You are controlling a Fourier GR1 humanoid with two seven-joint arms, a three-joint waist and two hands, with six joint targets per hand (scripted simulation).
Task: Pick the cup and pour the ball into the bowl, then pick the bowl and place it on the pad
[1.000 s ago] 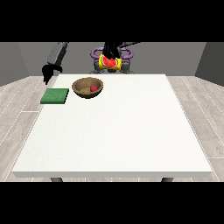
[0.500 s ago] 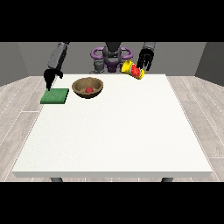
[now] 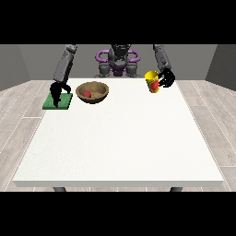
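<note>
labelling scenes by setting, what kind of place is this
It looks like a bare indoor test room, not a home kitchen: one large white table on a pale plank floor with plain grey walls. The table holds only a wooden bowl, a green pad and a yellow cup.

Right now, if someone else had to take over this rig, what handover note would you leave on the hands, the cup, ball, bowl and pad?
Hand at the view's right: fingers curled round the yellow cup, held near the table's far right edge.
Hand at the view's left: holds nothing, fingers pointing down over the green pad.
Wooden bowl: on the table just right of the pad, not on it, with the red ball inside.
Done: the ball is poured into the bowl.
Left: put the cup down, pick up the bowl and place it on the pad.
</note>
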